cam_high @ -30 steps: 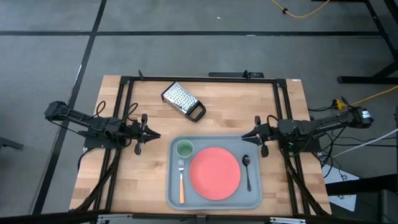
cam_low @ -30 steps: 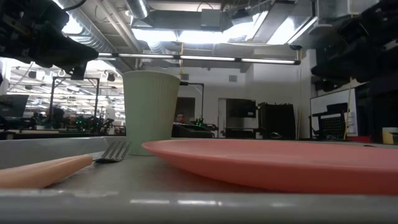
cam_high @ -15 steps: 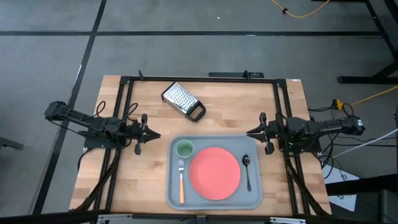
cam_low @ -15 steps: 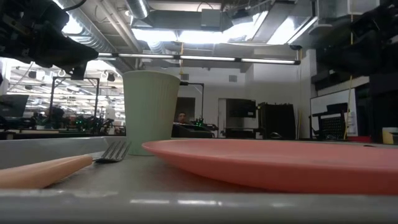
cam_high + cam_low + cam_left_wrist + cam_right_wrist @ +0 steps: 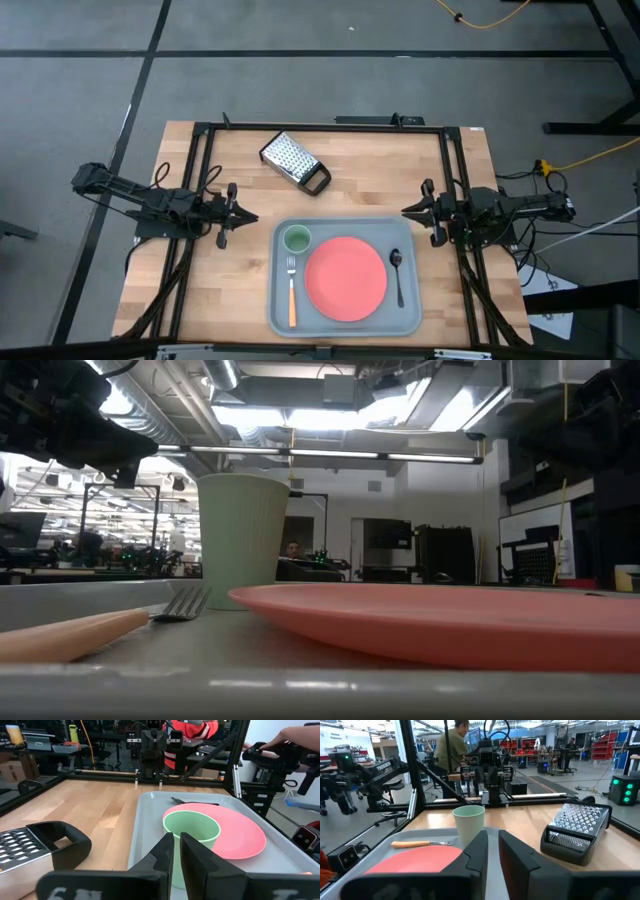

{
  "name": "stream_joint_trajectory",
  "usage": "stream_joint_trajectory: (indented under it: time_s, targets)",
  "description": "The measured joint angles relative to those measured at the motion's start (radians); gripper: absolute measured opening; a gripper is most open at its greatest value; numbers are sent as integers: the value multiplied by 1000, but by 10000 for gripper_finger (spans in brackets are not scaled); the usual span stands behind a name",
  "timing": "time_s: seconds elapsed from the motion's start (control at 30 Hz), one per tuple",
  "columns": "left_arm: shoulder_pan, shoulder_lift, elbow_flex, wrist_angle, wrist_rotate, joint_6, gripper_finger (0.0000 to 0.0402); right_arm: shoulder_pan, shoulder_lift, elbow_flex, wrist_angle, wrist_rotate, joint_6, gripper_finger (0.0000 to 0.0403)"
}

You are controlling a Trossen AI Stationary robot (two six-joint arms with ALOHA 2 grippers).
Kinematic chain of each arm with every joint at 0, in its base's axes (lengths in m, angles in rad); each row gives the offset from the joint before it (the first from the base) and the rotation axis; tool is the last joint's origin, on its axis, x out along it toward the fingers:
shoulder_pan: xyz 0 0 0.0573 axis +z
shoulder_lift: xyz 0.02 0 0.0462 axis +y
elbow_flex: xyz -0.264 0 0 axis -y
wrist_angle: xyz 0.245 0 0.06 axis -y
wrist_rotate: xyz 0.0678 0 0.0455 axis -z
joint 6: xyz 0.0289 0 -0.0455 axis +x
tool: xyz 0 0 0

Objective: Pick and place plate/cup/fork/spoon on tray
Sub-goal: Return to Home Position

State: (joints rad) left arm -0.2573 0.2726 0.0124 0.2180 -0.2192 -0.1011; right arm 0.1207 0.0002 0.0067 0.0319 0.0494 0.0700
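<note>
– Four pieces on the tray [image 5: 410, 240]?
– Yes. Plate [image 5: 345, 279] in the middle. Cup [image 5: 296, 239] in the corner nearest the left gripper [image 5: 251, 217], just ahead of its tips. Fork [image 5: 291, 290] beside the plate on that same side. Spoon [image 5: 398, 275] on the other side, nearest the right gripper [image 5: 405, 211].
– Gripper state?
– Left pinched closed, right slightly open, nothing held. Each hangs just off its own side of the tray, tips pointing at each other across it.
– Anything else?
– Grater [image 5: 294, 161] on bare wood, ahead of the left gripper toward the table's far edge, apart from the tray.
</note>
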Motion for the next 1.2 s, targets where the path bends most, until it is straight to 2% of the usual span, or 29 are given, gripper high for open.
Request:
stream_joint_trajectory:
  time_s: [1.2]
  targets:
    - [0,0,0,0,0,0,24,8,0,0,-1,-18,0,51]
